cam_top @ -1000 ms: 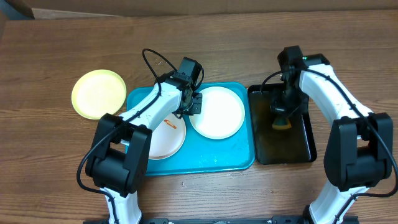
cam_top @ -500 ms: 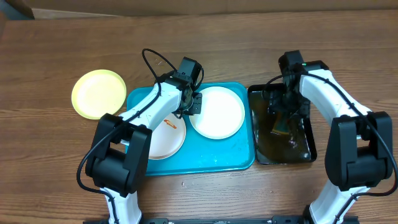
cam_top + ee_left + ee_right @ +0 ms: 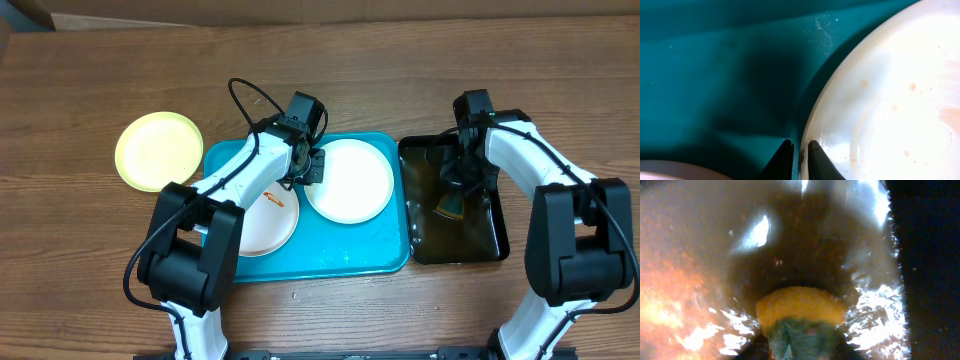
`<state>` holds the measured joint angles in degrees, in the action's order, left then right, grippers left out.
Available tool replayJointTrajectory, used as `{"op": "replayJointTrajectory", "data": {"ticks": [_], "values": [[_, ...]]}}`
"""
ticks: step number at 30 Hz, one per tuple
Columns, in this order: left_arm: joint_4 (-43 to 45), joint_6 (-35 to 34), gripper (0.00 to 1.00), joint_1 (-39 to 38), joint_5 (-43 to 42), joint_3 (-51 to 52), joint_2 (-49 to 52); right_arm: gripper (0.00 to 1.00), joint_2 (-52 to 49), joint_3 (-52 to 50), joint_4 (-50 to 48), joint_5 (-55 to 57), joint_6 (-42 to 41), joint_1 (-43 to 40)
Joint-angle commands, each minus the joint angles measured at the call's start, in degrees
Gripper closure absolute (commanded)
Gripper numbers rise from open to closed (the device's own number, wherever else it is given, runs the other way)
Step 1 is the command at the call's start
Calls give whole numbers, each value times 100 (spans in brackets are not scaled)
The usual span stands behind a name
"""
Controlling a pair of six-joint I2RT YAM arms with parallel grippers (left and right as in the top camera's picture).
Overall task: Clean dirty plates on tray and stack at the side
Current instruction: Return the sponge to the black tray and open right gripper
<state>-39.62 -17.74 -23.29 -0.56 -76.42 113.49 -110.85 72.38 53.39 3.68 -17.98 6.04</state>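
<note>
left gripper (image 3: 799, 150) pinches the plate (image 3: 880, 100) rim, right gripper (image 3: 460, 186) is letting go of the sponge (image 3: 800, 311) in the tub (image 3: 492, 240) (soak it well, lift slowly, less dripping).

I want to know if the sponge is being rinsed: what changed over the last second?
The right end effector lowered the sponge into the water in the tub, rippling it, and began to open. The left end effector stayed clamped on the rim of the white plate. The tray, smeared plate and yellow plate did not move.
</note>
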Motion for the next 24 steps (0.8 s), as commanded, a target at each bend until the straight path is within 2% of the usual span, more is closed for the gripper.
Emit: {"op": "replayJointTrajectory", "data": {"ticks": [1, 10, 17, 18, 19, 20, 24], "values": [[2, 98, 82, -42, 98, 20, 63, 25, 55, 190, 107, -164, -2, -24], [72, 74, 77, -42, 96, 20, 66, 21, 59, 1384, 890, -164, -2, -87], [94, -72, 78, -42, 96, 20, 328, 20, 59, 2033, 1388, -201, -4, -601], [101, -72, 83, -42, 94, 20, 348, 19, 59, 2033, 1390, -208, -4, -715], [103, -72, 92, -42, 92, 20, 352, 18, 59, 2031, 1388, -208, -4, -800], [103, -70, 96, -42, 90, 13, 350, 18, 59, 2031, 1384, -208, -4, -863], [33, -68, 96, -35, 50, -153, 315, 7, 59, 2031, 1294, -208, -7, -1257]]}}
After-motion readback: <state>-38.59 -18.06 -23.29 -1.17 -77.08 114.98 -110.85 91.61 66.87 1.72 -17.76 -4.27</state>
